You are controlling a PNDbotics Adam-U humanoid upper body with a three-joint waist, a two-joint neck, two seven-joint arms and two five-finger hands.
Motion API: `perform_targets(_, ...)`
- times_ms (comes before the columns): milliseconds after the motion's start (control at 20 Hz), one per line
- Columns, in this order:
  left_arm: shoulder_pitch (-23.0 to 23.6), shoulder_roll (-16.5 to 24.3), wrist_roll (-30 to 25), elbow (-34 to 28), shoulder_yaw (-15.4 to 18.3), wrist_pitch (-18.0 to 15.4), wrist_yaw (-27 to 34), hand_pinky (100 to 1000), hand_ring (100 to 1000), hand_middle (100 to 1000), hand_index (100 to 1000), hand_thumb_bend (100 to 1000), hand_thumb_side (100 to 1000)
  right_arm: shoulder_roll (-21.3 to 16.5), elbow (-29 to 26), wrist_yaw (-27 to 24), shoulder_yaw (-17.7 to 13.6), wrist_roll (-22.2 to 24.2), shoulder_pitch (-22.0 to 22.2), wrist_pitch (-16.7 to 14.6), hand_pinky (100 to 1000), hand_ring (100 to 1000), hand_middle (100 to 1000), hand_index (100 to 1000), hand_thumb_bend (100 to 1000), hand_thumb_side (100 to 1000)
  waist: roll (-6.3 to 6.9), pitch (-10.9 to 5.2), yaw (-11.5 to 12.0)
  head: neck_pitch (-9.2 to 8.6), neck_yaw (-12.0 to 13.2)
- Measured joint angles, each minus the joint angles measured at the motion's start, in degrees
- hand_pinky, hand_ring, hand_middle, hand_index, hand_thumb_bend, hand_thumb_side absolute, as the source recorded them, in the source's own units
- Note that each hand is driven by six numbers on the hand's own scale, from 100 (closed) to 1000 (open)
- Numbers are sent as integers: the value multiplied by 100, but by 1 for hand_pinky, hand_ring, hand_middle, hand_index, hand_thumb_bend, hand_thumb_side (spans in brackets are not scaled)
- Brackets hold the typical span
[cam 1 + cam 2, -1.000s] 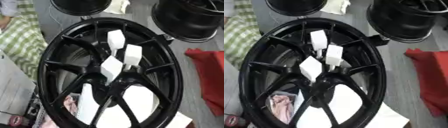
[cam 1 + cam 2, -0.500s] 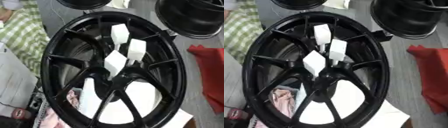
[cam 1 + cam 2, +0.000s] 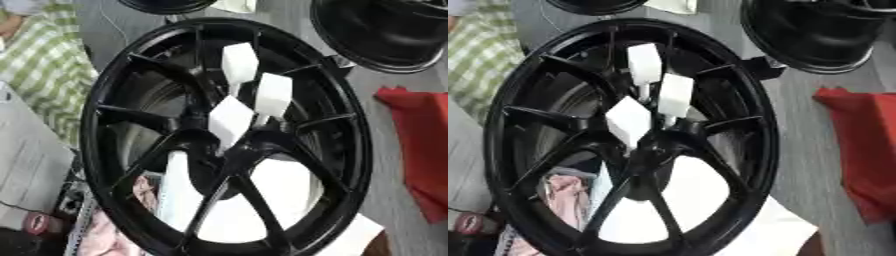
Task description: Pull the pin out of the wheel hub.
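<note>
Hands: neither left nor right in either eye view; fingers' state impossible to tell.
Wheel hub: large glossy black multi-spoke alloy wheel (image 3: 354, 160), raised above the grey floor (image 3: 802, 165) and filling most of both views; hub slightly below the middle.
Pins: three thin pins, each topped with a white rectangular block, all standing in or just beside the hub.
Far pin: white block (image 3: 239, 62) highest up, over the gap between two upper spokes.
Right pin: white block (image 3: 273, 95) just beside the far one, slightly tilted.
Near pin: white block (image 3: 229, 121) turned like a diamond, closest to the hub centre.
Inside the wheel: flat white sheet (image 3: 271, 185) visible through the lower spoke gaps; crumpled pink cloth (image 3: 562, 197) in the lower left gap.
Beside the wheel: second black wheel (image 3: 385, 35) at upper right, well apart; crumpled red cloth (image 3: 420, 150) at the right edge; green-and-white checked fabric (image 3: 48, 65) at upper left.
</note>
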Motion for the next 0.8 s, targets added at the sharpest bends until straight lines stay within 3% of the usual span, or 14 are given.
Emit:
perform_targets(450, -7, 0, -15, 0, -12, 13, 2, 694, 558, 534, 747, 100, 809, -34, -289, 96, 355, 354, -17, 133, 835, 842, 741, 804, 517, 260, -34, -1, 17, -1, 5)
perform_targets(500, -7, 0, -19, 0, -18, 17, 3, 694, 558, 534, 747, 100, 815, -34, -309, 96, 384, 367, -32, 147, 836, 843, 742, 807, 555, 254, -34, -1, 18, -1, 5)
perform_targets(550, -7, 0, -21, 0, -25, 19, 3, 694, 558, 534, 747, 100, 808, -34, -341, 96, 406, 375, -47, 156, 836, 844, 743, 809, 520, 258, -35, -1, 21, -2, 7)
perform_targets(800, -8, 0, -26, 0, -32, 18, 6, 694, 558, 534, 747, 100, 809, -32, -470, 89, 528, 375, -77, 234, 839, 847, 748, 820, 524, 252, -41, -1, 34, -5, 19)
